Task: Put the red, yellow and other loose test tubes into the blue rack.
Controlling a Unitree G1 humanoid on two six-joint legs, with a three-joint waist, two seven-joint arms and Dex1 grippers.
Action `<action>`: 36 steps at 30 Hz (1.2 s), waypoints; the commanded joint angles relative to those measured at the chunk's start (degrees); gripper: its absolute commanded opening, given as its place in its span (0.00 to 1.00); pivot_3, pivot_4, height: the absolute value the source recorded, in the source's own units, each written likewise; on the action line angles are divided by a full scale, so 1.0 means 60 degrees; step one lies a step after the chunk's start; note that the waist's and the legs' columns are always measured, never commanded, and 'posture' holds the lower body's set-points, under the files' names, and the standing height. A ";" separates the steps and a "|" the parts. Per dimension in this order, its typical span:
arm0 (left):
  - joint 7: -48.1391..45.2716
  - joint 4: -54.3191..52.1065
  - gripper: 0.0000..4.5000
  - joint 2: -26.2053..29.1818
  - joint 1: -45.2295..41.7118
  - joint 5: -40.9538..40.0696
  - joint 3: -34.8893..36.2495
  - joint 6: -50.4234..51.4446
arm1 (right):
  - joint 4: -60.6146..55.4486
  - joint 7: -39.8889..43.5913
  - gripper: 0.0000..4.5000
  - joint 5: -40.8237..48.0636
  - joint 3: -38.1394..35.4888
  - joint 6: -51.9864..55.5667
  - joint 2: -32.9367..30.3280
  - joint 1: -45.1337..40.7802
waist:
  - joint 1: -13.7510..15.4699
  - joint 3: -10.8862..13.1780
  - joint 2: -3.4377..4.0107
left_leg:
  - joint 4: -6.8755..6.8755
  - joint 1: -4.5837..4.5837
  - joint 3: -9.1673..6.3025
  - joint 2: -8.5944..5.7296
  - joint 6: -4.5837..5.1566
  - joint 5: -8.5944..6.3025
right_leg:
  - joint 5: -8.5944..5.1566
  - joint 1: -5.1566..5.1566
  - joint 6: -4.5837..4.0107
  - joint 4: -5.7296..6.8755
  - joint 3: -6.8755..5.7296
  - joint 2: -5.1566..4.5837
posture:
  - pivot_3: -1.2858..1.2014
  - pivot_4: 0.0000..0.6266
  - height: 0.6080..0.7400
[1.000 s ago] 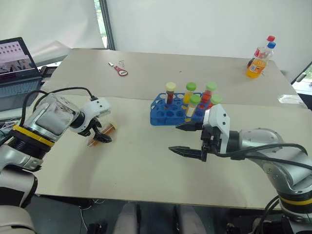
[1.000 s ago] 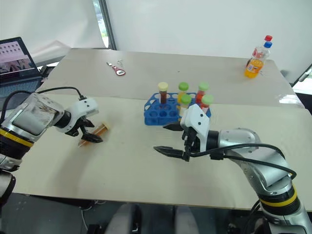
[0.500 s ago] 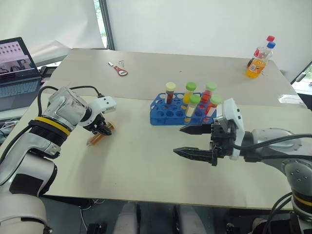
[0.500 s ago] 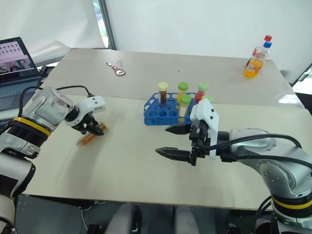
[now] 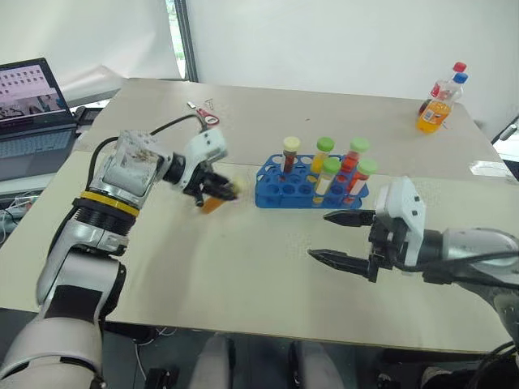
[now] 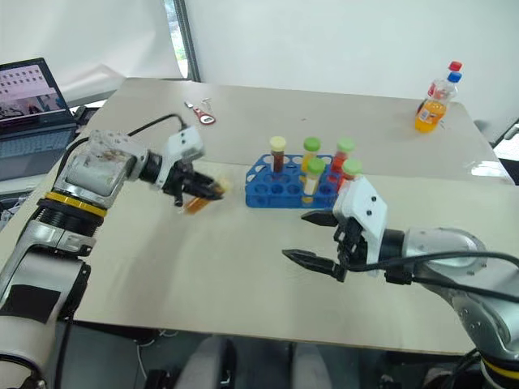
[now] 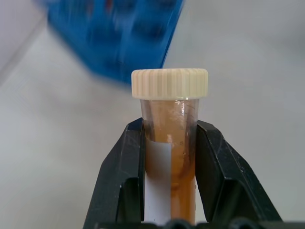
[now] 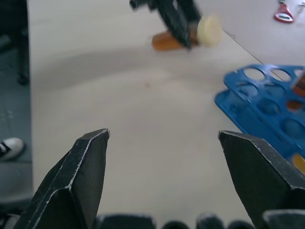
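While the blue rack [image 5: 312,184] sits mid-table, the right gripper [image 5: 340,237] hovers near it, fingers wide apart — the left gripper [image 5: 217,190] is clamped on the brown tube [image 7: 170,143], held just beside the rack.

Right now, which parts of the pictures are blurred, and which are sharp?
Left wrist view: the tube and the fingers are sharp, the rack behind is smeared. Right wrist view: the left gripper is blurred, the near fingers are sharp. Left eye view: the tube is slightly smeared, the rack is sharp.
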 commanded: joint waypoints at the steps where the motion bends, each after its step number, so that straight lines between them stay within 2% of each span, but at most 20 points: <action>1: 0.0788 -0.0291 0.21 -0.0649 -0.0137 -0.0608 0.0919 -0.0110 | -0.0391 -0.0377 0.90 -0.0488 -0.0378 -0.0223 -0.0091 0.0276 | -0.0034 0.0000 0.0000 | 0.0002 0.0001 -0.0002 -0.0001 0.0000 0.0000 | 0.0000 -0.0001 0.0000 0.0004 0.0000 0.0001 | 0.52 0.24 0.41; 5: 0.2357 -0.0101 0.21 -0.2388 0.0136 -0.0943 0.1706 -0.1387 | -0.0692 -0.1770 0.90 -0.0827 -0.0468 0.0124 0.0493 0.0300 | -0.0041 0.0000 0.0001 | 0.0013 -0.0003 -0.0014 -0.0004 0.0000 0.0001 | 0.0000 0.0002 0.0000 0.0012 -0.0003 0.0002 | 0.52 0.24 0.41; 8: 0.3508 0.0681 0.21 -0.3474 0.0030 -0.0793 0.2034 -0.2684 | -0.1144 -0.2332 0.90 -0.0371 -0.0714 0.0586 0.0792 0.0355 | 0.0013 0.0000 0.0000 | 0.0018 -0.0011 -0.0021 -0.0022 0.0000 0.0001 | 0.0002 0.0004 0.0004 0.0016 -0.0002 -0.0014 | 0.52 0.24 0.41; 14: 0.4371 0.2067 0.20 -0.4441 -0.0337 -0.0662 0.2147 -0.4075 | -0.1605 -0.3076 0.90 0.0332 -0.1157 0.1195 0.0920 0.0317 | -0.0064 0.0000 0.0001 | 0.0020 -0.0016 -0.0038 -0.0048 0.0002 0.0001 | 0.0004 0.0002 0.0013 0.0021 -0.0003 -0.0025 | 0.52 0.24 0.41; 18: 0.4447 0.3143 0.20 -0.4598 -0.0537 -0.0564 0.2233 -0.4642 | -0.1747 -0.3430 0.90 0.0718 -0.1514 0.1467 0.0853 0.0397 | -0.0034 -0.0001 0.0001 | 0.0021 -0.0021 -0.0047 -0.0079 0.0003 0.0002 | 0.0001 0.0008 0.0030 0.0020 -0.0005 -0.0048 | 0.52 0.24 0.41; 25: 0.4384 0.3916 0.20 -0.4700 -0.0445 -0.0283 0.2119 -0.5274 | -0.1936 -0.3963 0.90 0.1135 -0.1840 0.1678 0.0835 0.0574 | -0.0035 -0.0001 0.0001 | 0.0021 -0.0030 -0.0052 -0.0087 0.0003 0.0002 | 0.0001 0.0008 0.0037 0.0019 -0.0009 -0.0056 | 0.52 0.24 0.41; 36: 0.4645 0.4102 0.20 -0.5041 -0.0206 -0.0110 0.2101 -0.5613 | -0.2007 -0.4577 0.90 0.1454 -0.1858 0.1676 0.0823 0.0811 | -0.0043 -0.0001 0.0001 | 0.0021 -0.0028 -0.0055 -0.0090 0.0004 0.0002 | 0.0001 0.0011 0.0039 0.0019 -0.0011 -0.0058 | 0.52 0.24 0.41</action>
